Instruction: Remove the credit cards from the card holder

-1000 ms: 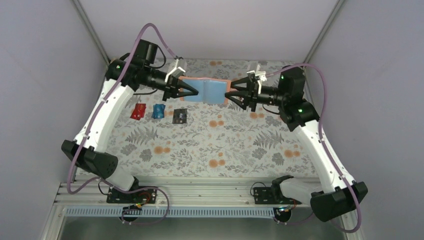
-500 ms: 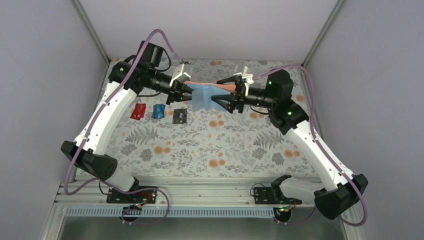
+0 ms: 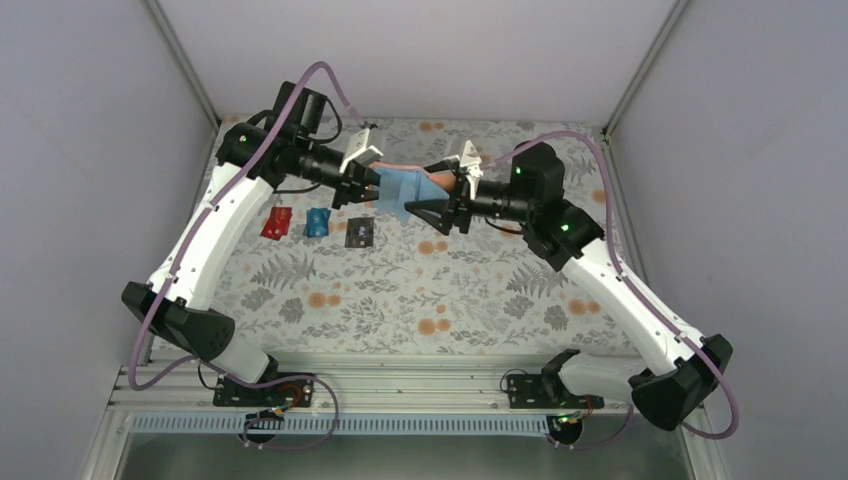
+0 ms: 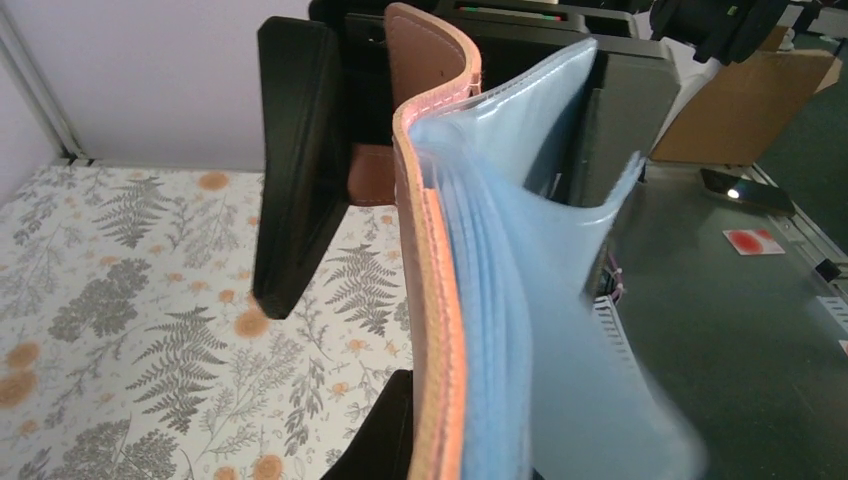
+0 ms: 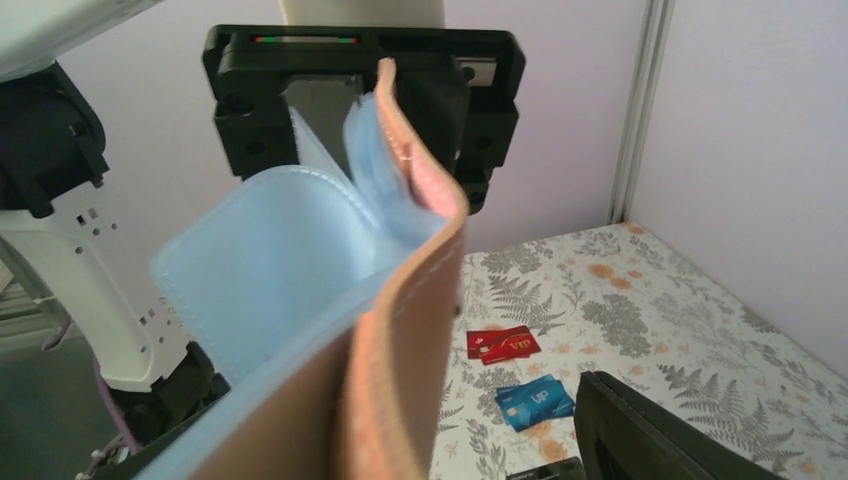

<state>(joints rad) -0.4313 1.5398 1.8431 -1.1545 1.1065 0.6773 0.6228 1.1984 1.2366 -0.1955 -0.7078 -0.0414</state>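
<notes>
At tabletop [image 3: 450, 290] rear, left claw [image 3: 372, 188] is clamped on the card holder [image 3: 400, 188], held aloft, half-folded. Right claw [image 3: 418, 190] is spread wide, jaws straddling the other flap. Red card [image 3: 277, 222], blue card [image 3: 317, 222] and black card [image 3: 359, 232] lie in a row below-left.

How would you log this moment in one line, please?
left gripper: shut on card holder, aloft | right gripper: open around it | red card, blue card, black card: out, on table
</notes>
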